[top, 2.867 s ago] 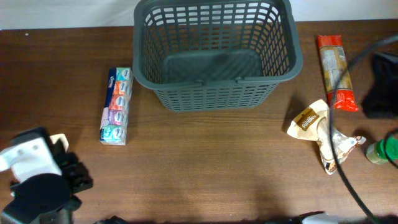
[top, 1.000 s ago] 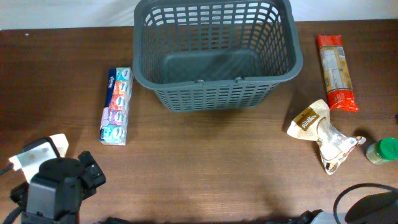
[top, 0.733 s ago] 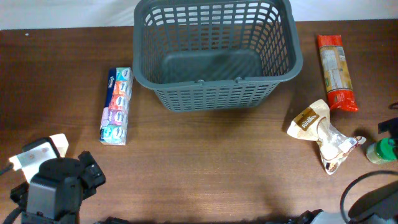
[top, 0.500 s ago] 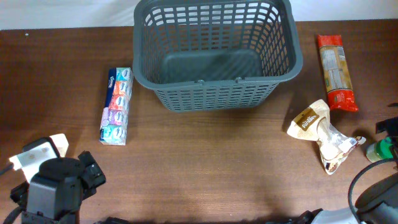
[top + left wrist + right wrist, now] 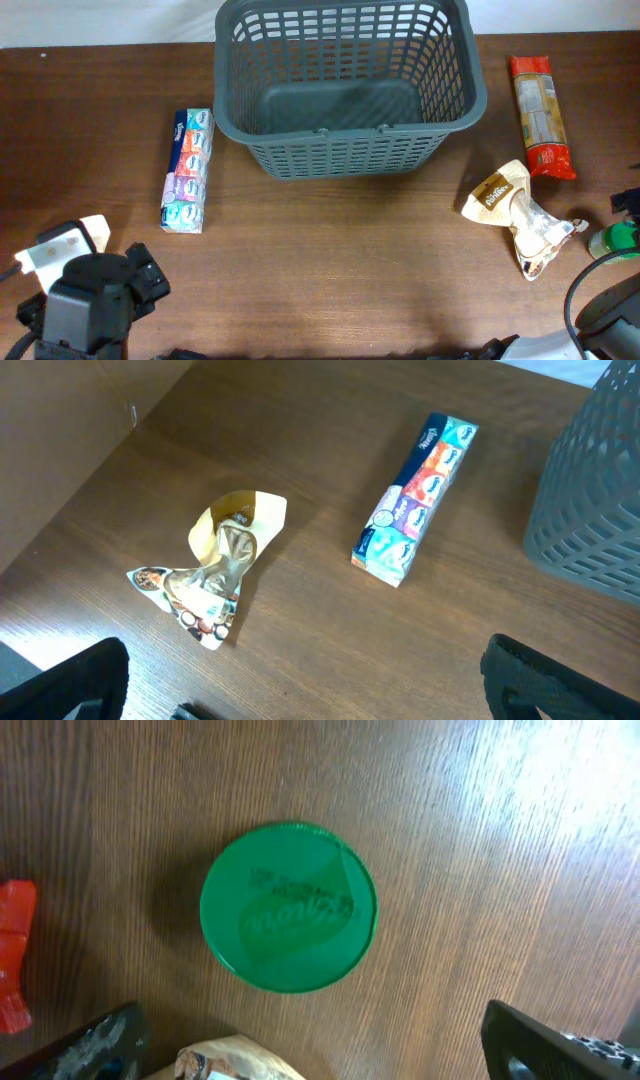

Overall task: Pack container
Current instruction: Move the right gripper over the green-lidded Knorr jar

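**Both grippers spread wide, container at the far edge**

The right gripper holds its fingers wide apart with nothing between them. The green-lidded jar stands upright on bare wood just ahead of the tips, touching neither. The left gripper is spread the same way around nothing, and a crumpled yellow wrapper lies ahead of it.

The container stands upright at the middle of the table's far edge, with its solid base showing in part. A tissue pack lies lengthwise just off the container's front left corner, a narrow strip of wood between them. To the container's right, a red packet lies apart from the rim. A beige bag lies right of the container's front wall and nearer the arms. The jar is just right of the bag, by the table's right edge. A broad band of bare wood runs along the container's front wall.
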`<state>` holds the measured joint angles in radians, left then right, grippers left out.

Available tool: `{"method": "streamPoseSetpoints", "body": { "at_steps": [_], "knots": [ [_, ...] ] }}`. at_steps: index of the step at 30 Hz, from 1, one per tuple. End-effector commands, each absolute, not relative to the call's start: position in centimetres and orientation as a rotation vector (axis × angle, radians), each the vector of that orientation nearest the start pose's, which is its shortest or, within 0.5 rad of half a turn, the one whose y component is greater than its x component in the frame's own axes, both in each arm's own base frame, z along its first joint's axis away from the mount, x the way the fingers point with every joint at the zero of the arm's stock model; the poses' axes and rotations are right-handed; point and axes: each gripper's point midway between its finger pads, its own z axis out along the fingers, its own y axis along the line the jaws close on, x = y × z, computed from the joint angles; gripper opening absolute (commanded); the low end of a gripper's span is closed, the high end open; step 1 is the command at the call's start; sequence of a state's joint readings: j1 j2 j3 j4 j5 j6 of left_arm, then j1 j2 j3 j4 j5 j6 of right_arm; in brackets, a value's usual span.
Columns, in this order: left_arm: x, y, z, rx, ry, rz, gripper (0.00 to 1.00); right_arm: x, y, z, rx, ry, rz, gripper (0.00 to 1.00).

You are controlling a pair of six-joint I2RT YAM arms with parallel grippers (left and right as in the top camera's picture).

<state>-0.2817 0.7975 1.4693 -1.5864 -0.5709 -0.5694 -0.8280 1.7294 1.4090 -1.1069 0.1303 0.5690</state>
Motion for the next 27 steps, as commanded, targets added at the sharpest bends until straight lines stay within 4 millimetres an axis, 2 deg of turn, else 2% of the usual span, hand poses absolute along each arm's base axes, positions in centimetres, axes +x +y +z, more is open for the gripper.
{"method": "streamPoseSetpoints", "body": {
  "at_steps": [1,10,18,27],
  "knots": [
    [14.5,5.4,32.5,-0.57,2.263,0.288,1.0,21.8,-28.2,11.0,1.967,2.273,-0.273,0.99],
    [14.5,5.4,32.5,-0.57,2.263,0.288,0.99,22.5,-28.8,8.4,1.987,2.306,-0.259,0.99],
    [14.5,5.4,32.5,-0.57,2.263,0.288,1.0,23.2,-29.1,8.3,1.972,2.285,-0.234,0.99],
    [14.5,5.4,32.5,-0.57,2.263,0.288,1.0,22.8,-29.7,8.3,1.996,2.25,-0.209,0.99]
  ]
}}
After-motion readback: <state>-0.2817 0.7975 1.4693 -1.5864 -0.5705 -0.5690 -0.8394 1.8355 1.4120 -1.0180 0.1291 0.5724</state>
